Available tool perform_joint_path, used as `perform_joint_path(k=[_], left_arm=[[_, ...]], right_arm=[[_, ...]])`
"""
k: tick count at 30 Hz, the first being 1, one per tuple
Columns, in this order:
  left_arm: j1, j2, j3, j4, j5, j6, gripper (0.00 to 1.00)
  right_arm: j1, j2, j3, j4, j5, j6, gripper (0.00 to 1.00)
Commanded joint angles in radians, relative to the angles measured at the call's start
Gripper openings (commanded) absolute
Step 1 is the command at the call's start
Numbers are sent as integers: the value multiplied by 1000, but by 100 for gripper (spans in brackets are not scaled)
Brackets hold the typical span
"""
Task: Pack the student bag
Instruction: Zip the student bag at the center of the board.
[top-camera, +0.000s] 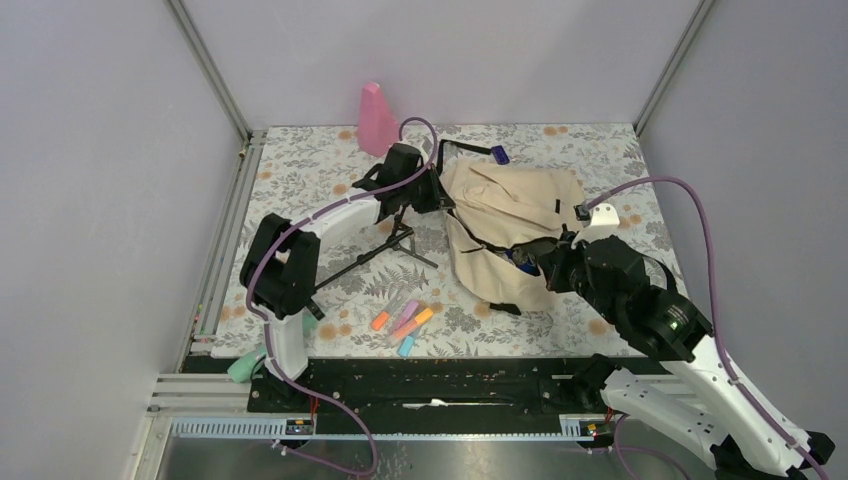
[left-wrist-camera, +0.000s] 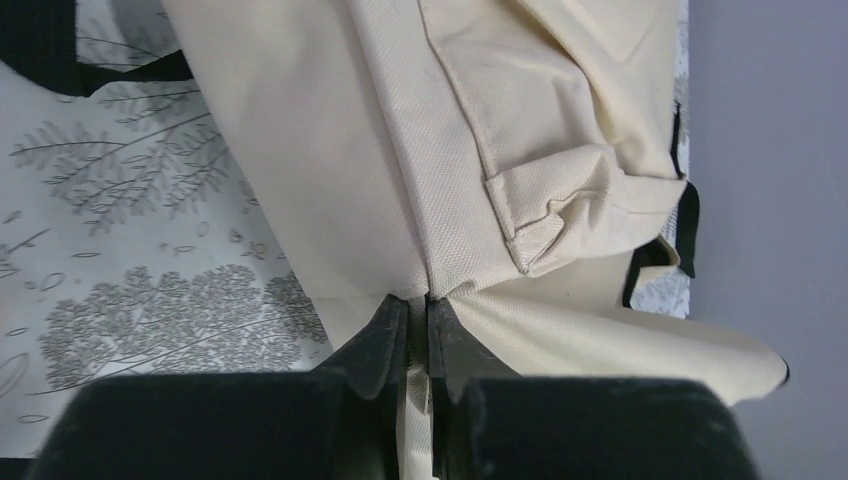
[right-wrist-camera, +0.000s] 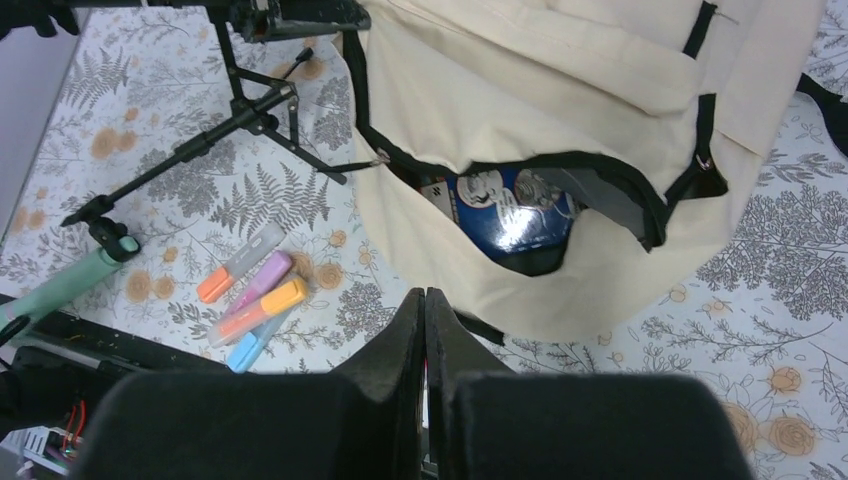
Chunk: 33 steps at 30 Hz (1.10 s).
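1. Starting at the left, you see a black tripod (top-camera: 385, 245) lying on the table (top-camera: 300, 160). Four markers (top-camera: 403, 322) lie on its near side, and a pink bottle (top-camera: 377, 120) stands at the far edge. All of these are outside the bag.
2. Next comes the left claw (left-wrist-camera: 427, 300). Its fingers are pressed together on a fold of the bag's cloth, at the bag's left side. The cloth runs between the two fingers, and creases spread out from that point, so I judge the grip is real and under some pull.
3. The bag (top-camera: 515, 200) lies flat on the table, right of the middle, between the two claws. Its mouth, edged with black zipper trim, faces the near side, toward the right arm. The mouth gapes a little, and a blue book (right-wrist-camera: 510, 210) shows inside.
4. Expect the bag to handle as a soft, limp thing:
   - It will likely fold and sag wherever you lift it, and the mouth may fall shut when you let go.
   - The woven cloth does not look slippery.
   - With the book inside, it is probably heavier toward the mouth.
   - I would take hold at the stitched rim of the mouth or at a strap, not at loose cloth in the middle.
5. At the right, the right claw (right-wrist-camera: 425, 295) has its fingers fully together with nothing between them. It hangs over the near edge of the bag, just below the mouth. I cannot tell whether the tips touch the cloth.
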Motion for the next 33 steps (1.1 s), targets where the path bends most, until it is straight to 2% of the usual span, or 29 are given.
perform_joint_path(k=[1,5,12,15,19,25,28,33], left_arm=[[27,-46,17,109,-71,20,0],[27,-50,15,123,-47,16,0],[27,-62,1,148,-20,3,0],[26,-60,-4,155,-10,-1,0],[26,-59,-7,158,3,-2,0],[25,-66,-15,164,16,0,0],[24,-69,-21,174,23,-4,0],[24,-76,-38,194,37,-8,0]], right_arm=[[5,-10,-36,25,4,26,0],[5,-14,-106,29,-22,49,2],[6,25,-230,195,-154,161,52],[15,78,-255,285,-163,215,62],[35,156,-300,450,-143,295,63],[76,277,-307,604,-76,373,62],[85,344,-275,611,-38,425,57],[89,450,-236,613,47,486,57]])
